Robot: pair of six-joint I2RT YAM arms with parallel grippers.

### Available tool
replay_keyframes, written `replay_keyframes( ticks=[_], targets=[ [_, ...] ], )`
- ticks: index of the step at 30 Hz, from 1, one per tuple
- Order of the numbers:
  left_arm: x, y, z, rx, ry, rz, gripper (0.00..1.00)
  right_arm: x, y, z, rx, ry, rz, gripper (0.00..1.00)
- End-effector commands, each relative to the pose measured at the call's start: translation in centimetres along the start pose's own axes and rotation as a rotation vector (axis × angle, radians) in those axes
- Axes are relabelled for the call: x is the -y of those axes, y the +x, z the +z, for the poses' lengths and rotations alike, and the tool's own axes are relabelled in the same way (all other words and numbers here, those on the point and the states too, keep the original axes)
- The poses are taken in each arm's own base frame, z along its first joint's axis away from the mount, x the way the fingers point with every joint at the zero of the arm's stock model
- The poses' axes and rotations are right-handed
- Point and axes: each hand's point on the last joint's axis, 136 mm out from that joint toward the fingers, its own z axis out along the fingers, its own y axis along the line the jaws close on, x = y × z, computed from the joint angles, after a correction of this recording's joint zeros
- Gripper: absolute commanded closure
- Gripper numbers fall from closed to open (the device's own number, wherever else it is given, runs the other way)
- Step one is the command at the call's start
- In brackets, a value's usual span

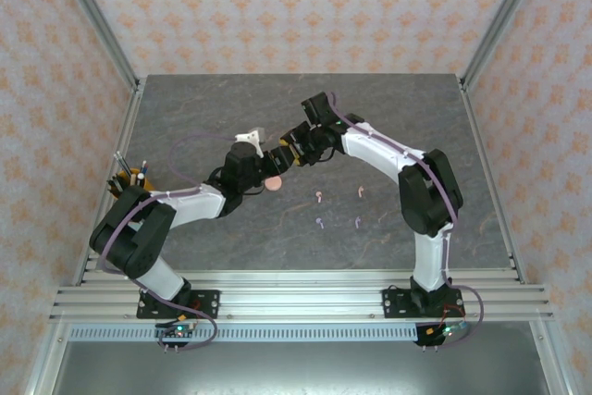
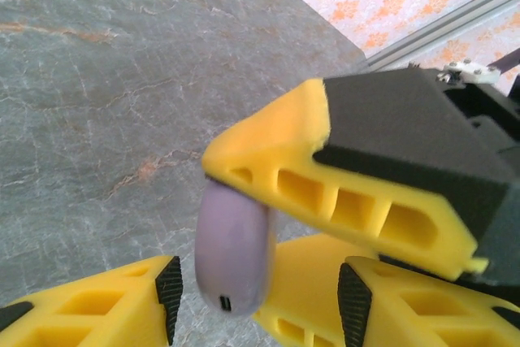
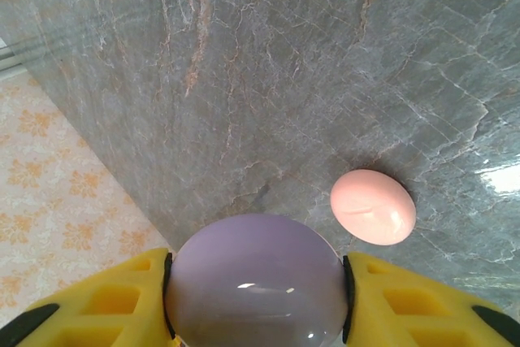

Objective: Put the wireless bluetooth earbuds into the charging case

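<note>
Nearest, arm bases (image 1: 176,302): bolted side by side on the rail at the near table (image 1: 213,104) edge; both arms reach inward and meet over the table's middle
lilac earbuds (image 1: 319,223): two, loose on the table right of centre, forming the near row; the other lilac earbud (image 1: 358,223) lies to its right, apart from it
pink earbuds (image 1: 319,196): two, loose on the table just beyond the lilac row; the other pink earbud (image 1: 361,192) lies to its right, apart from it
pink case (image 3: 373,206): shut, flat on the table, left of the earbuds and just beside the left arm
pen holder (image 1: 129,178): at the left table edge, well apart from the cases
left gripper (image 2: 258,302): jaws apart, gripping nothing; the lilac case stands between the pads, nearer the left-hand pad (image 2: 169,294); contact with that pad cannot be told
right gripper (image 3: 256,302): closed on the lilac case, one pad on each side of the rim
lilac case (image 3: 260,270): shut, held over the table by the right gripper; seen edge-on from the left wrist, with a small dark slot on the lower rim
table, far half: bare grey stone up to the patterned wall
</note>
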Motion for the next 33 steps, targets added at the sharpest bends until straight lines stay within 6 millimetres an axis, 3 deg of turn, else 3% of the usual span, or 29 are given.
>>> replay_keyframes(
  ticks=[1, 27, 33],
  targets=[
    [0.7, -0.9, 0.6, 0.026, 0.002, 0.023, 0.46, -1.4, 0.3, -1.9, -0.001, -0.057, 0.003, 0.55],
    [1.5, -1.6, 1.2, 0.047, 0.028, 0.017, 0.71, -1.7, 0.9, -1.8, -0.037, -0.096, 0.039, 0.55],
    [1.8, -1.8, 1.1, 0.042, 0.028, 0.025, 0.86, -2.3, 0.9, -2.2, -0.037, -0.115, 0.037, 0.53]
  ],
)
